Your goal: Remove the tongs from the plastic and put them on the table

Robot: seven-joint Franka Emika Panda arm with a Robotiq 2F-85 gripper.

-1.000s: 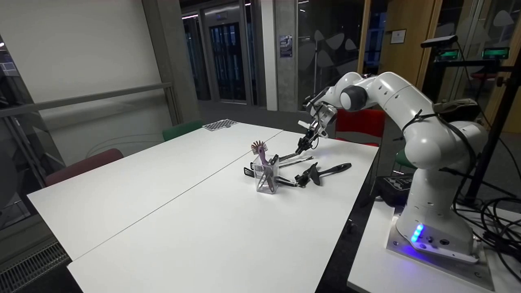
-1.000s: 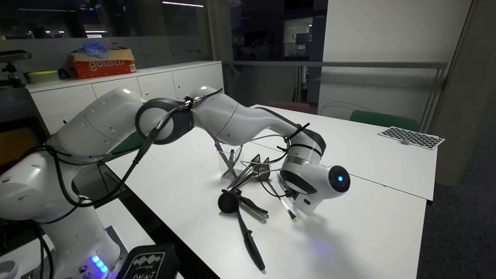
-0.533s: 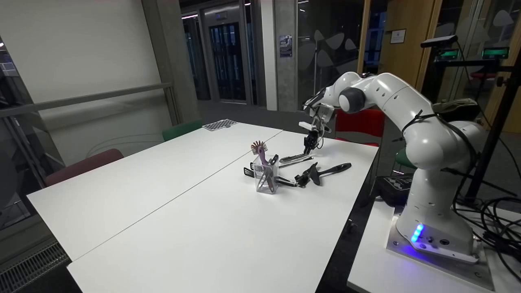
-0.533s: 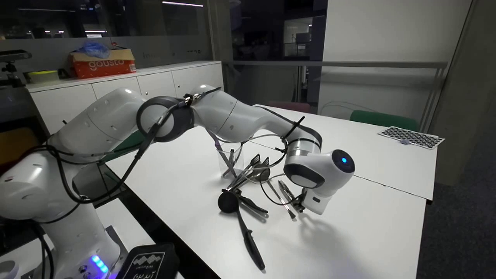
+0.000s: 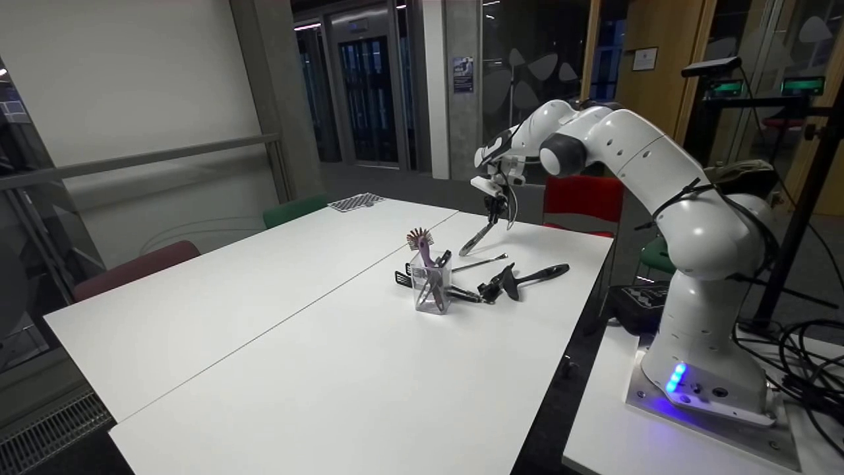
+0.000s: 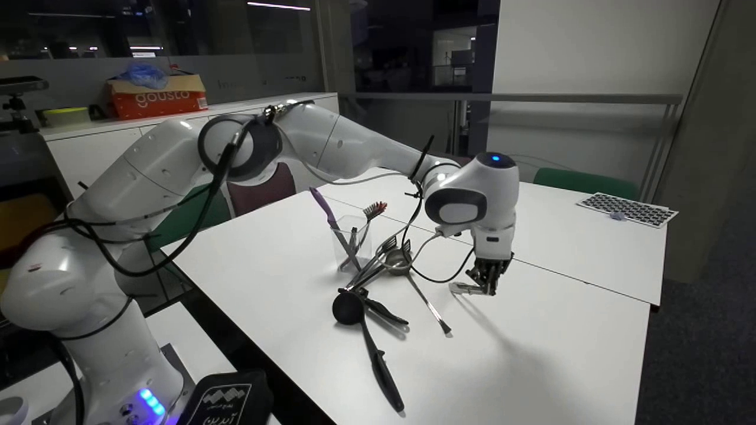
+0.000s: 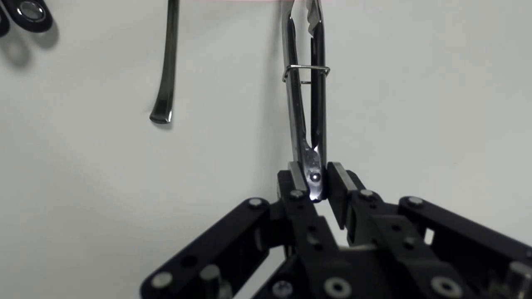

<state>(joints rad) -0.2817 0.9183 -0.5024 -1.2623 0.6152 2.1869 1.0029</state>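
Your white table has a thin seam across its top. On it you have the plastic, upright; near that lie spatulas, a round-headed metal utensil and a ladle. Well apart, near a corner, lies a patterned board.

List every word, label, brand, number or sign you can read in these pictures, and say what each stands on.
"gousto": on the red box.
Black case: white lettering, not clear enough to read.
Poster: too small to read.
Framed notice: too small to read.
Window lettering: too faint to read in full.
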